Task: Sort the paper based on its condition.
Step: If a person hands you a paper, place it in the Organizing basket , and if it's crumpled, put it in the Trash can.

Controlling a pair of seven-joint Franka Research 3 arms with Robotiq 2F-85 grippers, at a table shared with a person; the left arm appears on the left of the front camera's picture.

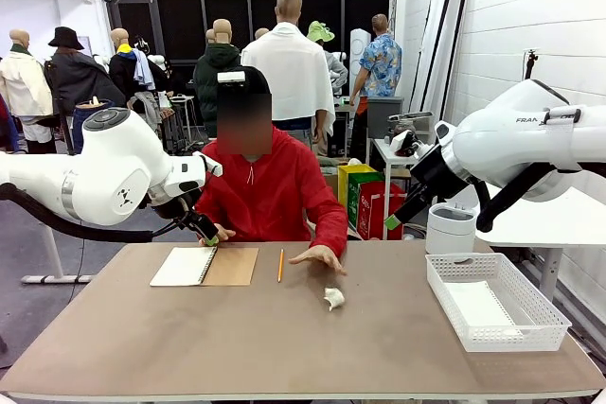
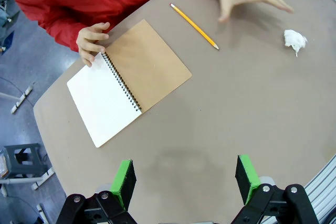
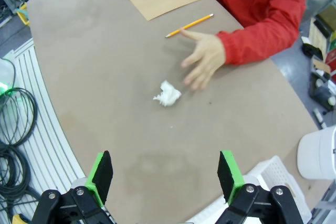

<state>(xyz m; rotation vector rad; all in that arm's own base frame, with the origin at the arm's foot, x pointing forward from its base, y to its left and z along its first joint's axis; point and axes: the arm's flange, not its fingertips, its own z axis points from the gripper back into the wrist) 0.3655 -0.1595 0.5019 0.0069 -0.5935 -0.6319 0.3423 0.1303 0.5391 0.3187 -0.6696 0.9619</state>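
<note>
Beyond right end effector (image 3: 165, 157) lies crumpled paper (image 3: 168, 94).

Bright, even light falls from above, and the table (image 1: 284, 328) carries only soft, pale shadows. The person's hand (image 3: 205, 59) is smeared by motion in both wrist views. Those views bow the table's edges towards their borders. The front view is sharp near and far.

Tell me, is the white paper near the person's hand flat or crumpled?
Crumpled: the paper is a small wrinkled wad lying on the table, not a flat sheet.
</note>
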